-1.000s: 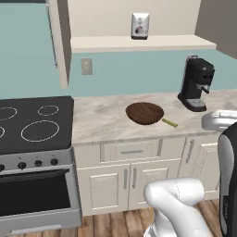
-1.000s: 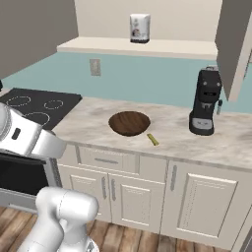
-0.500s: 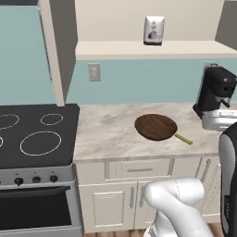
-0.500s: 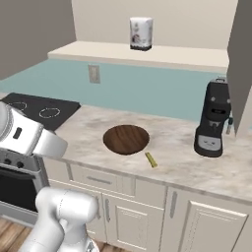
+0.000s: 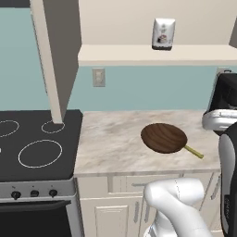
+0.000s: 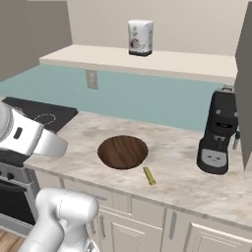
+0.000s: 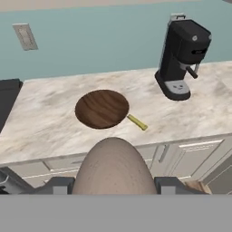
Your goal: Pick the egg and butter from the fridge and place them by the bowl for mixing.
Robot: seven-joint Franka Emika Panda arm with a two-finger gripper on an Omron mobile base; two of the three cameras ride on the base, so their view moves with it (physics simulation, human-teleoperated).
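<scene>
On the left sits the black stove top (image 5: 32, 143) with white rings. Next comes the marble counter (image 5: 111, 139). The brown wooden bowl (image 5: 164, 137) rests on it, near the front edge. The thin yellow butter stick (image 5: 194, 151) lies just beside the bowl, on its right. Farther right stands the black coffee machine (image 6: 219, 133). A white canister (image 6: 140, 37) stands on the shelf (image 6: 177, 64) above. In the hand view, the gripper (image 7: 113, 186) holds the pale egg (image 7: 114, 168) between its two dark fingers (image 7: 58, 185), up above the cabinets (image 7: 181, 158).
</scene>
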